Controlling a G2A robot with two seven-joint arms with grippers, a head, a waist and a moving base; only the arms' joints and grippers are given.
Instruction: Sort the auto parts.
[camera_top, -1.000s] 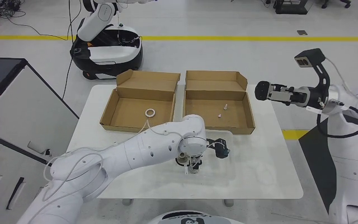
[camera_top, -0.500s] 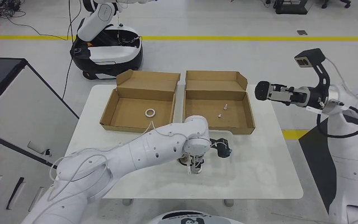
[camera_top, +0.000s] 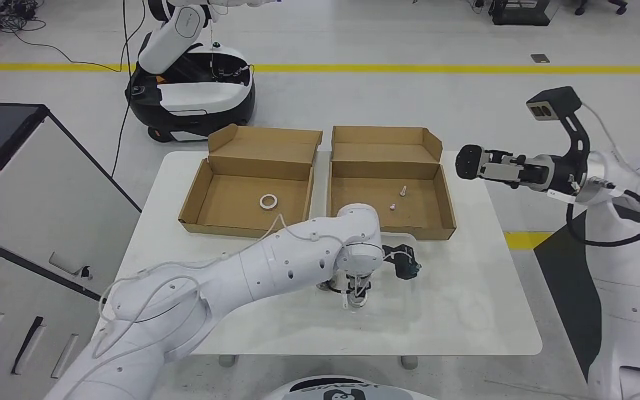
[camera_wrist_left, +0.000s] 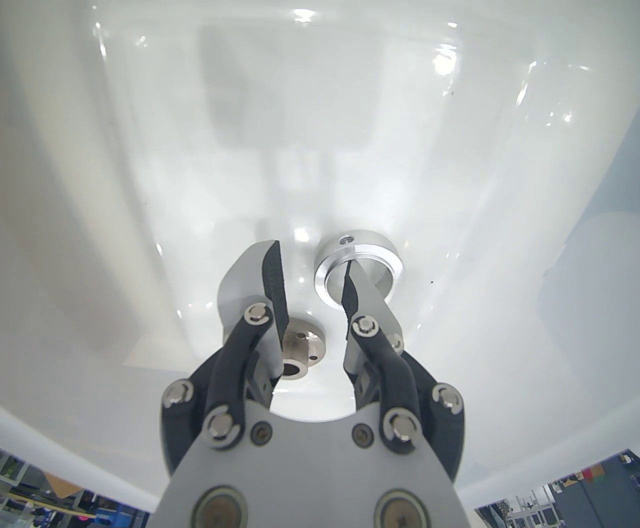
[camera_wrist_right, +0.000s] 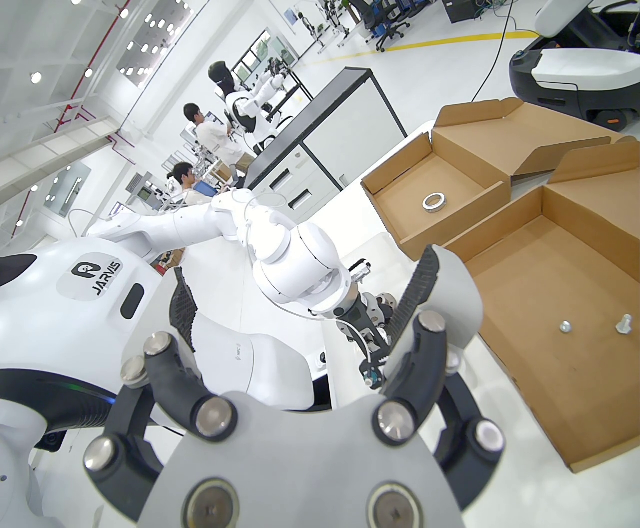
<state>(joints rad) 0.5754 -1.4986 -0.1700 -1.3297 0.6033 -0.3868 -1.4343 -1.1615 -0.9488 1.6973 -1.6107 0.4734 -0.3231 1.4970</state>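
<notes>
My left gripper (camera_wrist_left: 310, 255) (camera_top: 357, 296) hangs open inside a clear plastic tray (camera_wrist_left: 350, 125) near the table's front. One fingertip sits inside a silver metal collar ring (camera_wrist_left: 385, 250), and the other is outside it, so the ring's wall lies between the fingers. A small flanged hub (camera_wrist_left: 305, 345) lies on the tray floor beside the outer finger. My right gripper (camera_top: 462, 162) (camera_wrist_right: 300, 270) is held open in the air past the table's right edge, with nothing in it.
Two open cardboard boxes stand at the back. The left box (camera_top: 250, 190) holds a metal ring (camera_top: 268, 201) (camera_wrist_right: 434, 202). The right box (camera_top: 425, 195) holds a bolt (camera_top: 403, 188) (camera_wrist_right: 624, 324) and a nut (camera_top: 392, 207) (camera_wrist_right: 565, 326).
My left arm has shifted a little to the right inside the tray. The right arm has kept still.
</notes>
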